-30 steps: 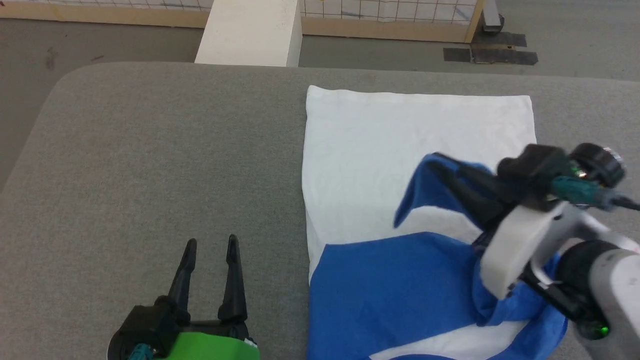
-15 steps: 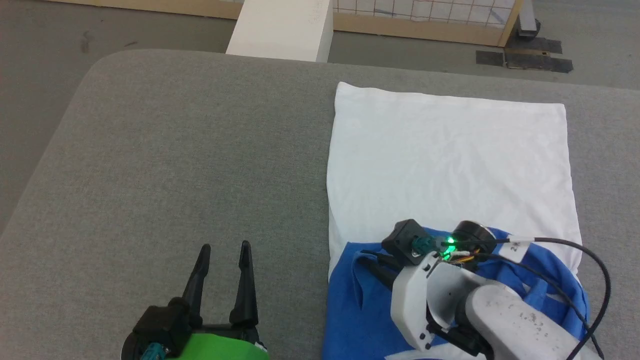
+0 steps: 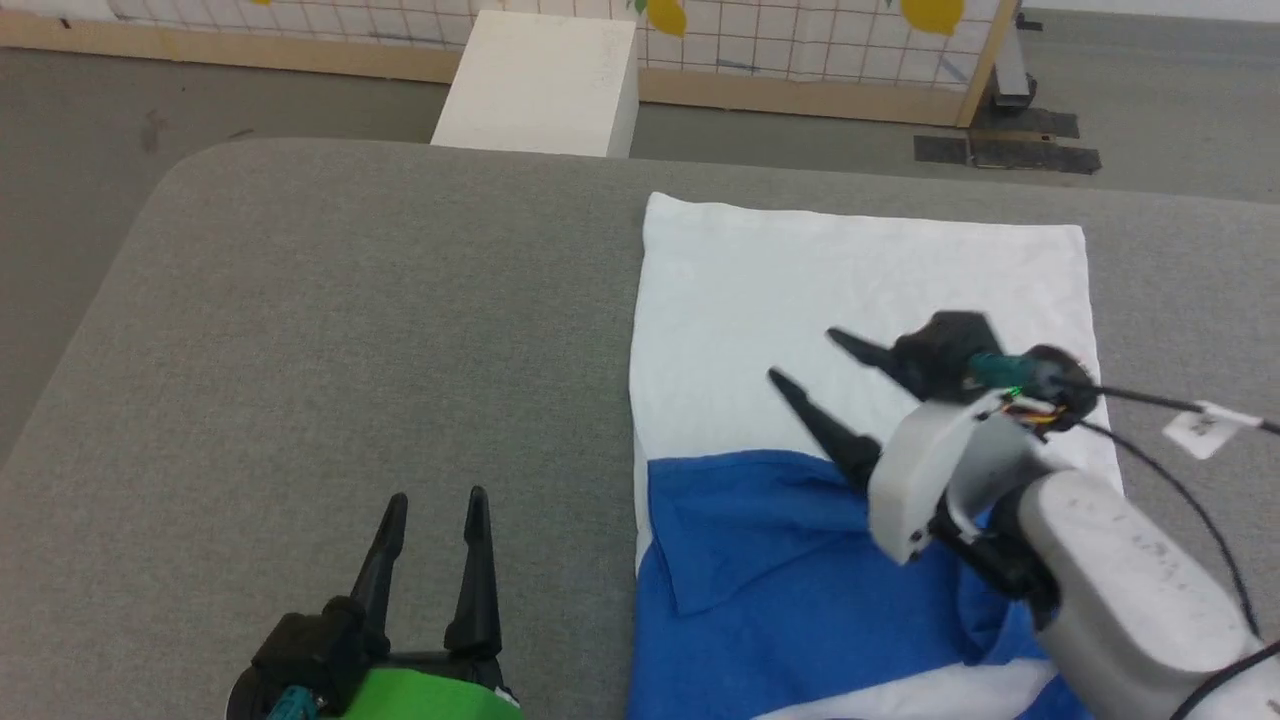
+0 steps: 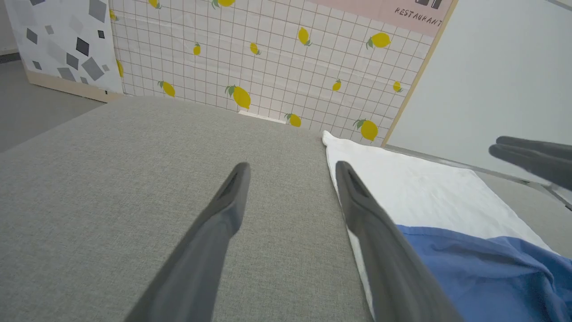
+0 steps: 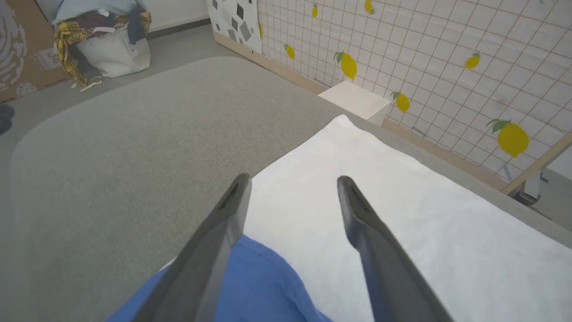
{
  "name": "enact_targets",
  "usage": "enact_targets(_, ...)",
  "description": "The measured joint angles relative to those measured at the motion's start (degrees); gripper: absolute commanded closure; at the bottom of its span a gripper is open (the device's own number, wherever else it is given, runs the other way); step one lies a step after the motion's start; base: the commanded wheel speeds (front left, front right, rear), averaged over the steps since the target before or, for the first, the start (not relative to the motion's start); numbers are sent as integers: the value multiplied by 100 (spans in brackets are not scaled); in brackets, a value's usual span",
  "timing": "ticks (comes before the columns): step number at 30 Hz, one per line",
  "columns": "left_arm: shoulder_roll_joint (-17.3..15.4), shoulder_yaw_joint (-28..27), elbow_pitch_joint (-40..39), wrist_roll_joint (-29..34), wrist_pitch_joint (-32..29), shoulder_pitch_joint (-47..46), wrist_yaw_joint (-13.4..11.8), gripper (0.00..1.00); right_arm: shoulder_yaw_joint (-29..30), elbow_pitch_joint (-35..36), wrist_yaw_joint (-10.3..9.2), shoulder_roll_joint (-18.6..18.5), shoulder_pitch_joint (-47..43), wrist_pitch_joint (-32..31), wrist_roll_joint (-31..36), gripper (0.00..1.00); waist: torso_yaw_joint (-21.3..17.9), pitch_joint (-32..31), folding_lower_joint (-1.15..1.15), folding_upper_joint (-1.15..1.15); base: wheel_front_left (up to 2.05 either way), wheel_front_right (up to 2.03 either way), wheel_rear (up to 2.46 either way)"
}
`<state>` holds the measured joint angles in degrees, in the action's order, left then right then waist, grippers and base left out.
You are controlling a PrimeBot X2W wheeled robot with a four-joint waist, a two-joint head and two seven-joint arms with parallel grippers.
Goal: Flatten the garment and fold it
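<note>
A grey fabric-covered counter (image 3: pixel 300 300) with rounded corners stands on a grey floor (image 3: pixel 80 110). Beyond it, a white block (image 3: pixel 540 85) sits before a wood-framed partition (image 4: pixel 268 67) of white grid printed with lemons. Farther off lies what may be a bag of clothes (image 5: pixel 103 40).

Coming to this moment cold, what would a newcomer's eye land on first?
First, the soft white T-shirt with bright blue sleeves, which lies folded narrow on the right half of the grey fabric-covered table, its blue part nearest the robot. Next, the right gripper, open above the line where blue meets white. The left gripper hangs open over bare table at the lower left.
</note>
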<state>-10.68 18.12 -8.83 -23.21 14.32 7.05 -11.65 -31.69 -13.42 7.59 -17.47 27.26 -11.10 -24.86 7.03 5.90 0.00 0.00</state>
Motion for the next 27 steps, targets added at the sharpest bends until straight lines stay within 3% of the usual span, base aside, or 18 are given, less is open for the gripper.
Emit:
enact_targets(7, -49, -20, -163, 4, -36, 5, -26, 0, 1891, 1044, 0, -255, -627, 2, 388, 0, -322, -40, 0, 0, 0, 0, 0)
enact_targets(11, -69, -10, -254, 66, -43, -1, -34, 0, 3092, 1636, -1, -82, -1358, 9, 787, 0, -459, 2, 0, 0, 0, 0, 0)
enact_targets(14, -71, -20, -298, 135, -18, -2, -52, 0, 3800, 2011, -2, 246, -1921, 60, 1091, 0, -520, 51, 0, 0, 0, 0, 0)
enact_targets(21, -103, 20, -226, 409, 9, 24, -103, 0, 4369, 2440, -1, 1060, -3007, 268, 1614, 0, -599, 141, 0, 0, 0, 0, 0)
enact_targets(27, -77, -16, -218, 442, 22, -1, -93, 0, 4384, 2575, -1, 1252, -3215, 365, 1690, 0, -627, 258, 0, 0, 0, 0, 0)
